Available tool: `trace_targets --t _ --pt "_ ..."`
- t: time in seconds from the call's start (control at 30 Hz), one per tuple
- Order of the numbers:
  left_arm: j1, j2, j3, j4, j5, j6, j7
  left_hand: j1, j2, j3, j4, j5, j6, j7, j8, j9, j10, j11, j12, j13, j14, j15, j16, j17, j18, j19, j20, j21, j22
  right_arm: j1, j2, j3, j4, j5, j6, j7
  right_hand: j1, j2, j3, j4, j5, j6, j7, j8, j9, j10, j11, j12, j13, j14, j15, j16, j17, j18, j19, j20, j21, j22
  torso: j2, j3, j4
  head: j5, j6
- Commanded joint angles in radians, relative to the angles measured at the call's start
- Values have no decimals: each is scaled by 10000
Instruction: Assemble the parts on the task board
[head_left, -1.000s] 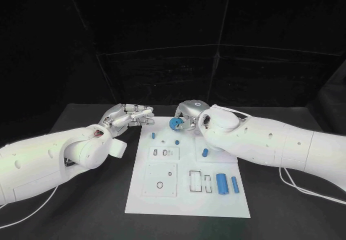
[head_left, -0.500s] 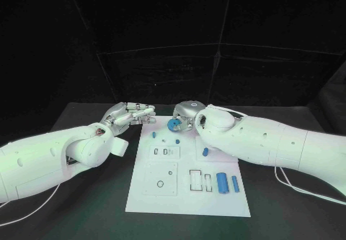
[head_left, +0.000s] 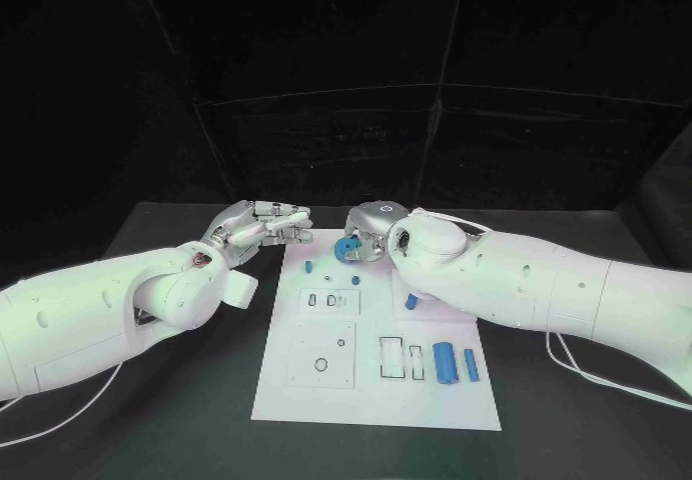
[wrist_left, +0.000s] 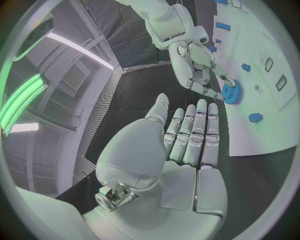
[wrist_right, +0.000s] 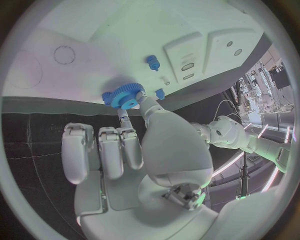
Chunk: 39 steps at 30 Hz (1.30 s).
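- One white task board (head_left: 368, 390) lies lengthwise in the middle of the black tabletop (head_left: 159, 420), between the two arms.
- One blue gear (head_left: 349, 247) is at the board's far end, pinched by the right hand (head_left: 369, 232); in the right wrist view the gear (wrist_right: 125, 95) sits at the tips of the fingers (wrist_right: 132, 111), just above the board's far edge.
- Two blue cylinders lie side by side near the board's right edge: a thicker one (head_left: 446, 364) and a thinner one (head_left: 470, 366) just beside it.
- One small blue peg (head_left: 411, 301) sits on the board close to the right forearm.
- Two small blue pieces rest at the far end: one (head_left: 307, 267) near the left edge, another (head_left: 353, 281) nearer the middle, both close to the gear.
- The board also carries several outlined rectangular slots and round recesses; one ring-shaped recess (head_left: 320, 363) is on its left half.
- The left hand (head_left: 257, 232) hovers off the board's far left corner, holding nothing; in the left wrist view its fingers (wrist_left: 195, 135) are stretched out straight and side by side, palm open, pointing toward the gear (wrist_left: 230, 92).
- The right arm reaches in across the board's right side, wrist bent so the hand points left and down at the gear, with its other fingers curled beside the pinch.
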Motion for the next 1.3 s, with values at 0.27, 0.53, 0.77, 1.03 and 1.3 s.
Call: trace_targets --t 0.27,0.53,0.77,1.03,1.3 --pt "27 91 9 -48 12 114 71 56 71 -20 -63 -21 -74 410 -52 -1 -17 87 -72 5 13 85 -56 15 51 47 6 -58 -10 -31 27 -17 -44 -71 178 -37 -295 -222 -46 73 -271 -129 -8 -81 -19 852 88 -97 2331 1041 69 25 2628 -81 357 88 -30 1119 0 10 -2 13 -43" --pt "28 143 9 -95 12 118 56 53 74 -21 -62 -21 -73 410 -53 -1 -16 87 -73 5 13 85 -58 16 51 48 6 -60 -11 -32 34 -17 -44 -66 113 -81 -493 -334 -171 166 -310 -206 -3 -133 -18 833 94 -125 2305 1041 74 25 2628 -76 345 92 -42 1093 2 6 -20 10 -51" --pt "28 188 8 -128 12 120 35 53 74 -21 -62 -21 -73 410 -53 -1 -16 87 -73 5 13 85 -58 16 51 48 6 -60 -11 -31 46 -17 -73 18 -22 -152 -957 -461 -608 577 -705 -819 83 -469 -33 722 174 -275 2158 1041 137 25 2628 -53 290 146 -92 978 -5 5 -12 -18 -43" --pt "29 210 8 -151 12 130 12 53 74 -21 -62 -21 -73 410 -53 -1 -16 87 -73 5 13 85 -58 16 51 48 6 -60 -11 -31 -81 -17 26 130 -251 -157 -1540 -292 -1065 1368 -671 -815 121 -467 0 721 213 -281 2162 1041 177 25 2628 -50 285 189 -101 966 -4 5 -7 -21 -54" --pt "28 181 7 -168 12 136 4 53 74 -21 -62 -21 -73 410 -53 -1 -16 87 -73 5 13 85 -58 16 51 48 6 -60 -11 -28 -857 -17 709 613 -1625 418 -1415 -144 -1249 1530 -167 -621 99 -373 24 753 197 -244 2204 1041 162 25 2628 -54 299 182 -93 989 -22 5 -41 2 -38"
